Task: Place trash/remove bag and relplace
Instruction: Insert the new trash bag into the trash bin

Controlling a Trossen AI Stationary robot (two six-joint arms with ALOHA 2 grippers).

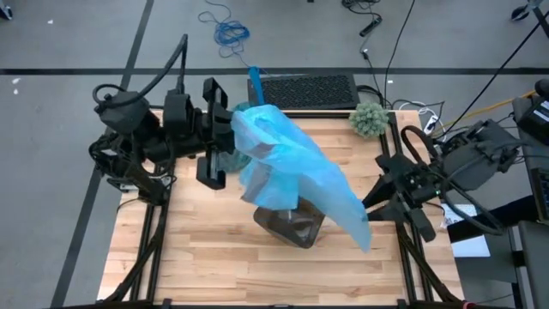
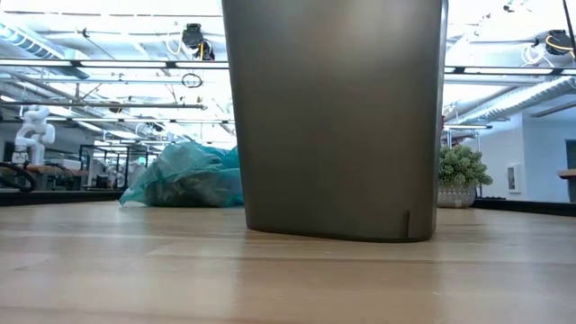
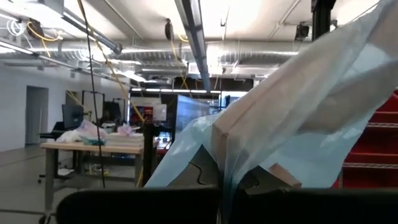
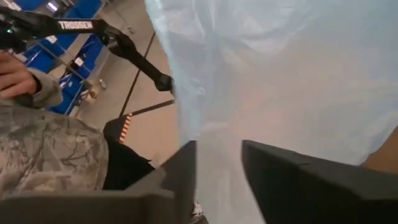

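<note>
Two arms on one fresh blue bag (image 1: 296,167), stretched over the grey bin (image 1: 296,227) mid-table.

- Left gripper (image 1: 225,129): clenched on the bag's left end, holding it well above the boards. Left wrist view shows the film bunched right at the fingers and fanning away from them.
- Right gripper (image 4: 217,165): fingers parted, with a strip of bag film hanging in the gap between them. Can't tell if it is pinching the film or has let go. In the high view the bag's lower tip ends just beside that arm, near the table's right edge.
- Bag: drapes diagonally across the bin's top; mouth not visibly spread around the rim. Not seated yet, by my read.
- Bin: upright on the wood; low view shows its wall close to the camera, no liner folded over the part of it that is in frame.
- Crumpled teal bag (image 2: 184,177) sits on the table behind the bin in the low view, near the left arm in the high view. Probably the pulled liner; contents not visible, so the trash itself is not in sight anywhere.
- Small green potted plant at the back right, untouched.

Status judgement: removal looks done, replacement is underway. Left to do: open the mouth, drop the bag into the bin, cuff it over the rim.
</note>
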